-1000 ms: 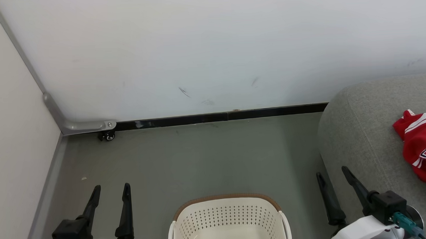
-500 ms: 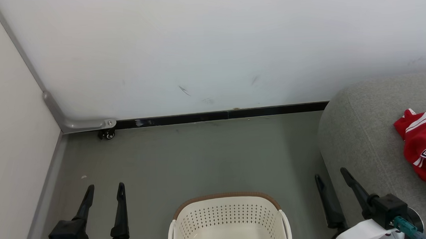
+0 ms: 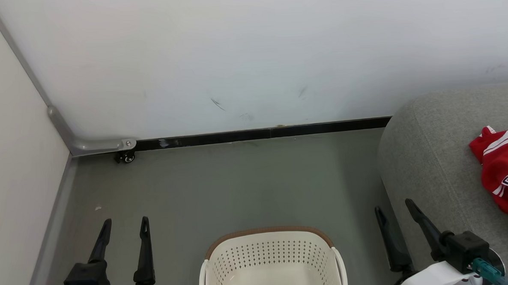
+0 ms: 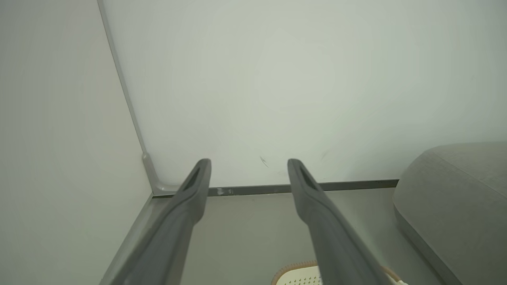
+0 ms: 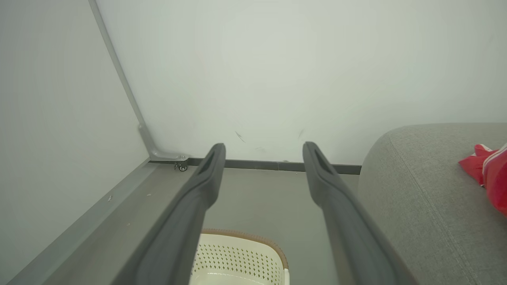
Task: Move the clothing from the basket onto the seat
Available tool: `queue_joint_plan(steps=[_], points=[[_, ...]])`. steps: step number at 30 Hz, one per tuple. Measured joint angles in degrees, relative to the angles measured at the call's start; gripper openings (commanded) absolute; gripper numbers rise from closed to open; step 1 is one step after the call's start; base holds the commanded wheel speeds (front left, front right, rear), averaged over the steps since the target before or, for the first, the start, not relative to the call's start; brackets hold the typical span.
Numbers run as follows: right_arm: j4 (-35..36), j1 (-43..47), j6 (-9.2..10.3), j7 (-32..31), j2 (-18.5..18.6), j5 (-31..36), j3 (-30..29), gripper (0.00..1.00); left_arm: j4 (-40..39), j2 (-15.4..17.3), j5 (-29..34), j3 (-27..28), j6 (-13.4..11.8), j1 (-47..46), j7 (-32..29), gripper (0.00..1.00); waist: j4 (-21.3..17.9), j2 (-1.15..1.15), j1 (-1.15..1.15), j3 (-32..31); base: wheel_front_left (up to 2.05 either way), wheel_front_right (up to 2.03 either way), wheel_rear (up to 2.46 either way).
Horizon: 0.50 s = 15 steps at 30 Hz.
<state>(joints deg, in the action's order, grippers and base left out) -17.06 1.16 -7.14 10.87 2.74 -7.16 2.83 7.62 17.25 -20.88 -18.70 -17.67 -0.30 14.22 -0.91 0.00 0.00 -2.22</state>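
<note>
The cream basket [image 3: 271,261] with its brown rim stands on the floor at the bottom centre of the head view; what shows of its inside holds no garment, just a small label on the bottom. The basket's rim [image 5: 245,253] also shows below my right fingers. Red-and-white clothing [image 3: 506,170] lies on the grey seat [image 3: 435,160] at the right edge, and that clothing [image 5: 489,174] and the seat [image 5: 424,190] appear in the right wrist view too. My left gripper [image 3: 124,225] is open left of the basket. My right gripper [image 3: 394,207] is open between basket and seat, holding nothing.
A white wall with a black skirting strip [image 3: 262,135] runs across the back. A beige panel [image 3: 11,170] closes the left side, with a small caster [image 3: 128,157] at the corner. Grey floor [image 3: 238,186] lies between the basket and the wall.
The whole head view has shifted slightly, showing more of the basket's inside. My left gripper has stayed almost in place. The clothing on the seat has not moved.
</note>
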Motion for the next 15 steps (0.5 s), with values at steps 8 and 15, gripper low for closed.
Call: queue_joint_plan(steps=[8,15], points=[[1.11,0.08,0.00,-0.30,0.00,-0.11,0.09,1.00,0.92,-0.04,0.71,0.02,-0.48,0.00,0.00,1.00,0.03,0.00,0.00,0.41,0.00,0.00,0.00],[1.97,0.27,0.00,-0.79,0.00,-0.24,0.04,1.00,1.69,-0.09,1.41,-0.10,-0.49,0.00,0.00,1.00,0.07,0.00,0.00,0.70,0.00,0.00,0.00]])
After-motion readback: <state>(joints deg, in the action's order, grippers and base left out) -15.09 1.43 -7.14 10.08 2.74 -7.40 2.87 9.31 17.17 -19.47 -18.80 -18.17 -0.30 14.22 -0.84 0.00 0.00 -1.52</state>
